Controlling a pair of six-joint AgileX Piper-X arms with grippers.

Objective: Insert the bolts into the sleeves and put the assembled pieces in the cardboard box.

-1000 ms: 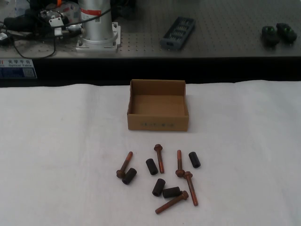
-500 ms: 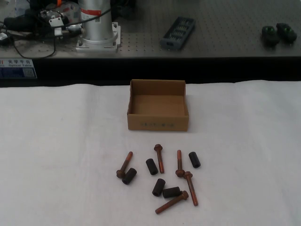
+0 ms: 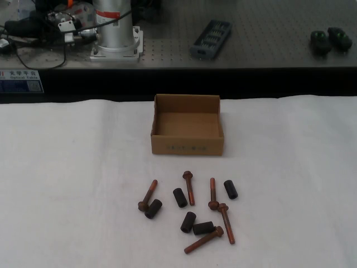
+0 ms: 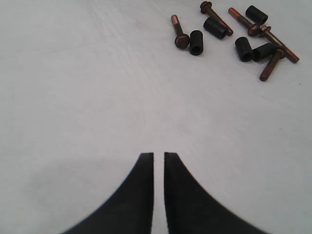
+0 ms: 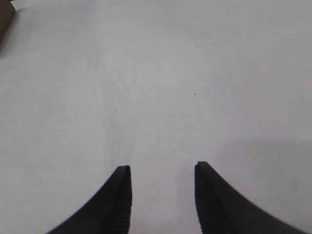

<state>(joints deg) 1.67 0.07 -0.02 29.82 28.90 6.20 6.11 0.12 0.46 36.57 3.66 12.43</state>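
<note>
Bolts [image 3: 190, 188], five of them, copper-brown with flanged heads, lie loose among five short black sleeves [image 3: 179, 197]. They form one scatter on the white cloth [image 3: 72, 184], at 6 o'clock from the cardboard box [image 3: 187, 146], near it but not touching. No bolt sits in a sleeve yet, and no assembled piece lies in the open-topped box. At the scatter's 9 o'clock edge a bolt head touches a sleeve; at its 3 o'clock edge a sleeve lies just beside a bolt shank; at 6 o'clock a slanted bolt rests against another sleeve. The bolts look like stiff metal, dense for their size and prone to roll on their round shanks, so a grip across the shank near the head should leave the tip free to enter. The sleeves look light and rigid, best pinched across the outer wall with the bore left open. The left gripper [image 4: 158, 155] hangs over bare cloth with its fingers almost together, a thin slit between them and nothing held, the scatter well apart from it. The right gripper [image 5: 162, 168] hangs over bare cloth too, fingers moderately spread and holding nothing. Against the earlier high-view frames nothing differs: every bolt, sleeve and the box lie where they did.
</note>
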